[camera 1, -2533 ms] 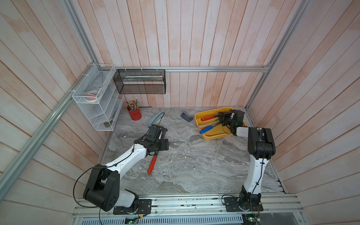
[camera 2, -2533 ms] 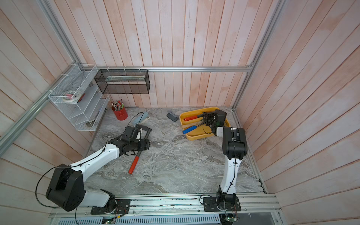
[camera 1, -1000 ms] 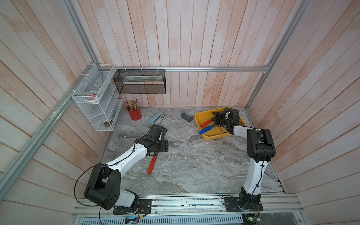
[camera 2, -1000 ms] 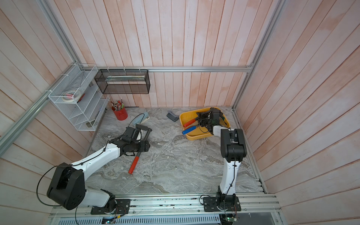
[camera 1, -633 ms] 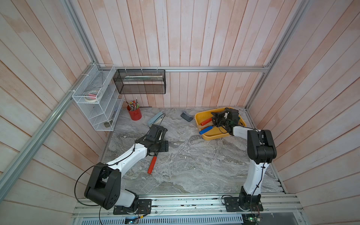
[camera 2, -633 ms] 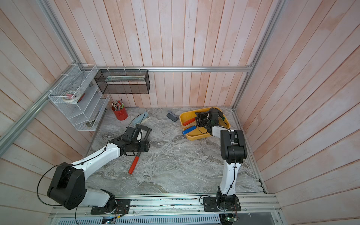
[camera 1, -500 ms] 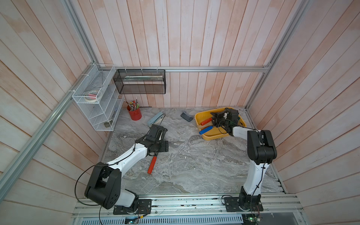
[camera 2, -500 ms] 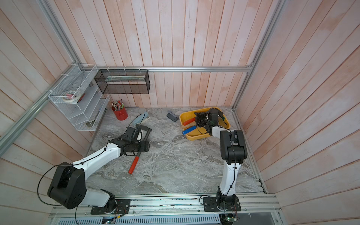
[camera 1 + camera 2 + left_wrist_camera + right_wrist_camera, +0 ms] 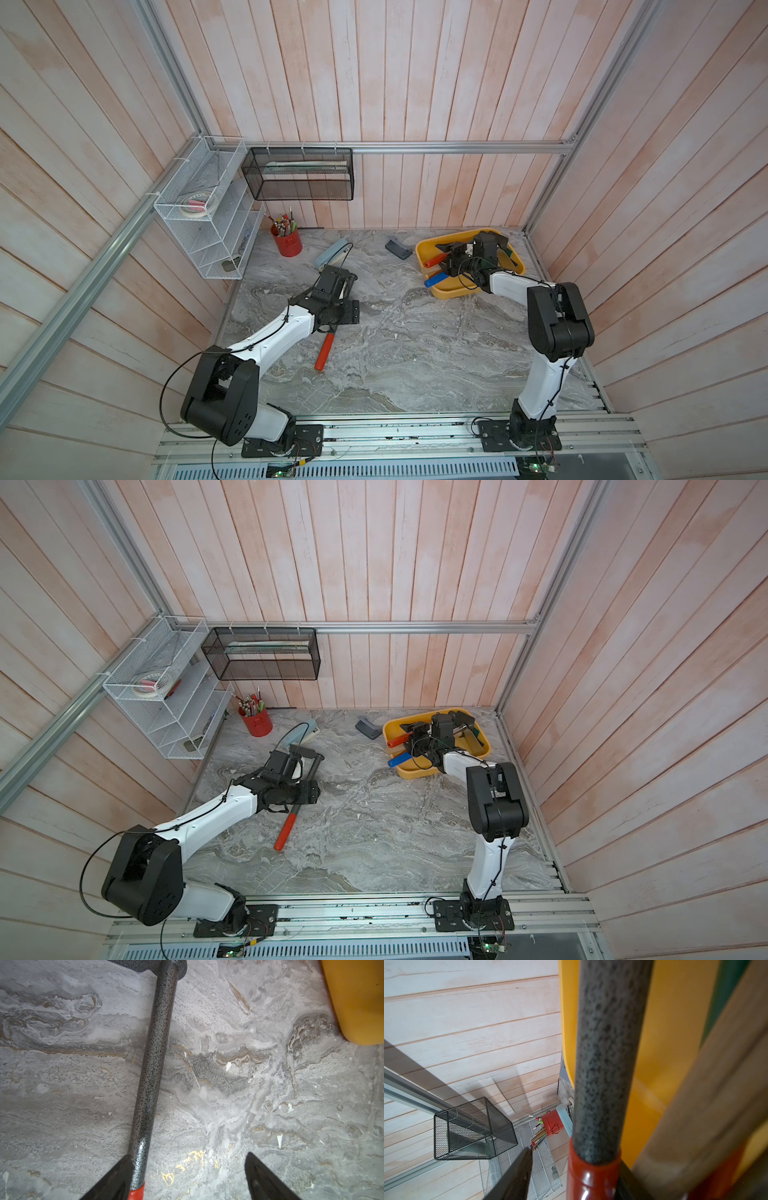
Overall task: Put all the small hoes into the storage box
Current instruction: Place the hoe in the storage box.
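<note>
Pink plank walls, grey marble bench [image 9: 415, 345]. Small hoe [image 9: 604, 1064], judged to be red-gripped speckled tool, lies in storage box [image 9: 453, 293], grip end at rim. Right claw [image 9: 574, 1159] apart around it, one finger just beside grip, not clamping. Risk: pulling away snags grip, levers hoe over rim. Box crowded by blue-handled tool [image 9: 433, 281] and wooden handle [image 9: 695, 1105]. Left claw [image 9: 189, 1156] apart over look-alike tool [image 9: 153, 1053] on bench. Pen cup [image 9: 286, 243], grey block [image 9: 398, 248] well clear.

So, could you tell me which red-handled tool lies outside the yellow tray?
The red-handled tool lying flat on the marble table under the open left gripper; the other red-handled tool rests inside the yellow tray.
</note>
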Controlling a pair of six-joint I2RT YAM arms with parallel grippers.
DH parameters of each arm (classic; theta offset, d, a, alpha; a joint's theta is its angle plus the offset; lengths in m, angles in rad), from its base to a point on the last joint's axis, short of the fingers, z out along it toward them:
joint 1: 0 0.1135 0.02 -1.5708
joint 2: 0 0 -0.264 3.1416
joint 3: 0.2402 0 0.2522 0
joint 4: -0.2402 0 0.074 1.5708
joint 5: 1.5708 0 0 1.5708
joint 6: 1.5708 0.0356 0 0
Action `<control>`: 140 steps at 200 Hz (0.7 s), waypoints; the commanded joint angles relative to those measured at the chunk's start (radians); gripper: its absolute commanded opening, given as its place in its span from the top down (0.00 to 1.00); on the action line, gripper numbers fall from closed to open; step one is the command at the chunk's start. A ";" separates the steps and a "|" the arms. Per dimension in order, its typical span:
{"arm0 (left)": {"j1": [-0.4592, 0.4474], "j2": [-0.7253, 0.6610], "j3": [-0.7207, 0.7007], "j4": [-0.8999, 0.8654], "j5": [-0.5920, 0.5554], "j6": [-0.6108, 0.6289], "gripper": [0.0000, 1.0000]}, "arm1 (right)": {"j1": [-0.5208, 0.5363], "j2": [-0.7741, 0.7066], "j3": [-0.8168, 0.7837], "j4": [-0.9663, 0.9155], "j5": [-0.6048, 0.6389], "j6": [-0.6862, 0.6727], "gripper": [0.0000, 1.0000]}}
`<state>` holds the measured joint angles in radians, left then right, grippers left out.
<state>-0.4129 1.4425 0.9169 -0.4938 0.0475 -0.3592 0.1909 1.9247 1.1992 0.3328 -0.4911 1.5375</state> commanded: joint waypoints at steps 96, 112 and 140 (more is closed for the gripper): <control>0.005 0.017 -0.007 0.018 0.017 0.005 0.14 | 0.031 -0.076 0.038 -0.121 -0.049 -0.036 0.40; 0.005 0.019 -0.006 0.018 0.017 0.008 0.14 | 0.037 -0.069 0.047 -0.103 -0.065 -0.013 0.40; 0.006 0.018 -0.006 0.016 0.015 0.009 0.14 | 0.054 -0.067 0.053 -0.086 -0.070 0.011 0.40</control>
<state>-0.4129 1.4471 0.9169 -0.4900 0.0517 -0.3592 0.2214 1.8771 1.2133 0.2241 -0.5278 1.5249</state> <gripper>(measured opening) 0.858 0.602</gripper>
